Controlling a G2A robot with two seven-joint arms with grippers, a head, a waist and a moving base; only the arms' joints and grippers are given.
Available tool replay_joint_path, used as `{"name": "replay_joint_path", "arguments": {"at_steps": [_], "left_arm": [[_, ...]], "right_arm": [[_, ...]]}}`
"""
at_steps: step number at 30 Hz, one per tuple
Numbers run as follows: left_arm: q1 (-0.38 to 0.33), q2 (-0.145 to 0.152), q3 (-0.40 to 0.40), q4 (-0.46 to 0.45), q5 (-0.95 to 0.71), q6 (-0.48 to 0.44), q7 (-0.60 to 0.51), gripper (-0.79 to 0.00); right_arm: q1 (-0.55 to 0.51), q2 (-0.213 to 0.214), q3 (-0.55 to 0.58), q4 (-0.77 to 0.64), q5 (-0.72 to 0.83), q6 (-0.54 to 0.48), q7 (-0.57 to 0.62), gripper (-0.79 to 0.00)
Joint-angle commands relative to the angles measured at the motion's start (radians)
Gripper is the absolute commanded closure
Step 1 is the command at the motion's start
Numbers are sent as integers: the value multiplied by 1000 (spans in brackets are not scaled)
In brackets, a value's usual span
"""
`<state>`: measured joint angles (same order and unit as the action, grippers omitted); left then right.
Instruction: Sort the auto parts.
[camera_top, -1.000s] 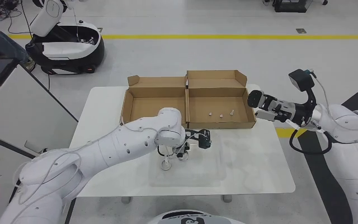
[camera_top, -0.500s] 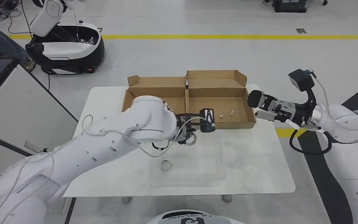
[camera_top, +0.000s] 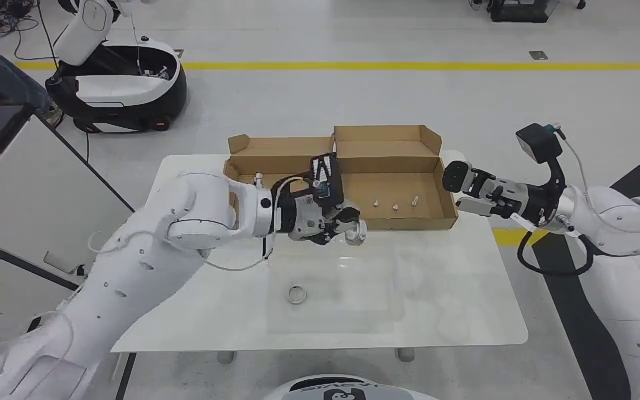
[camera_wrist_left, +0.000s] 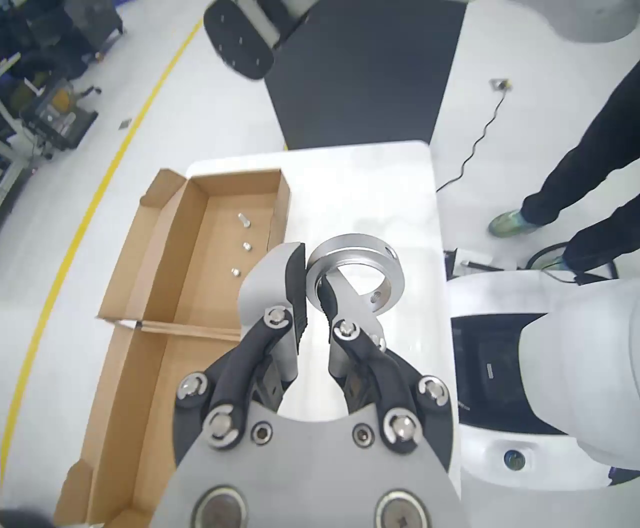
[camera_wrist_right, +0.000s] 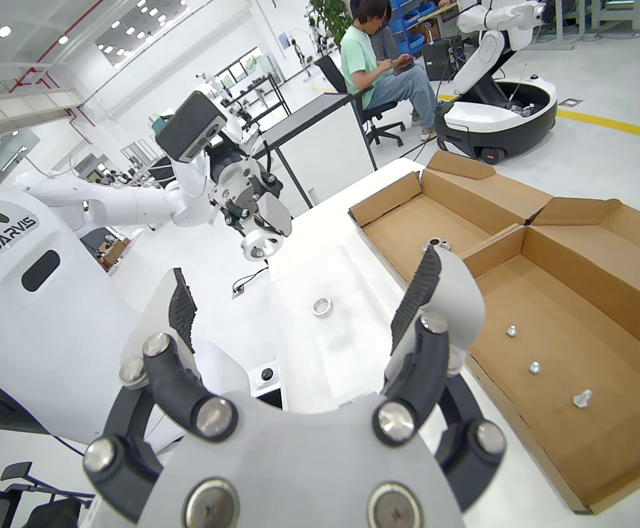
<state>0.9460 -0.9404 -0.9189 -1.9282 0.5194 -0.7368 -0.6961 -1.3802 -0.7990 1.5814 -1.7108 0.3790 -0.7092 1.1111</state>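
My left gripper (camera_top: 345, 226) is shut on the wall of a silver collar ring (camera_top: 354, 230), held in the air just in front of the two cardboard boxes. In the left wrist view one finger sits inside the ring (camera_wrist_left: 355, 272) and one outside. A second, smaller ring (camera_top: 296, 294) lies on the table. Three small bolts (camera_top: 396, 206) lie in the right box (camera_top: 440, 205). My right gripper (camera_top: 452, 186) hangs open and empty at that box's right end; its fingers (camera_wrist_right: 432, 280) stand wide apart.
The left box (camera_top: 232, 178) adjoins the right one; a small metal part (camera_wrist_right: 436, 244) lies in it near the shared wall. A clear tray (camera_top: 380, 310) lies on the white table (camera_top: 470, 300). Another robot base (camera_top: 130, 85) stands on the floor behind.
My left arm rose from the clear tray with the collar ring and swung up toward the boxes, its elbow moving left. The small ring stayed on the table. The right arm kept still.
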Motion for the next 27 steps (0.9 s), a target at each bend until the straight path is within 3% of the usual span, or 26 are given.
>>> {"name": "replay_joint_path", "arguments": {"at_steps": [1, 5, 11, 17, 23, 27], "left_arm": [[40, 5, -35, 23, -38, -97, 112, 0], [92, 10, -96, 69, -70, -270, 283, 0], [128, 10, -122, 49, -111, -276, 516, 0], [125, 10, -94, 32, -126, -276, 747, 0], [108, 23, -43, -10, -38, -276, 1020, 0], [92, 47, -5, -34, 100, -276, 1217, 0]], "right_arm": [[0, 0, 0, 0, 0, 0, 0, -785], [0, 0, 0, 0, 0, 0, 0, -785], [0, 0, 0, 0, 0, 0, 0, -785], [0, 0, 0, 0, 0, 0, 0, -785], [0, 0, 0, 0, 0, 0, 0, -785], [0, 0, 0, 0, 0, 0, 0, -785]]}}
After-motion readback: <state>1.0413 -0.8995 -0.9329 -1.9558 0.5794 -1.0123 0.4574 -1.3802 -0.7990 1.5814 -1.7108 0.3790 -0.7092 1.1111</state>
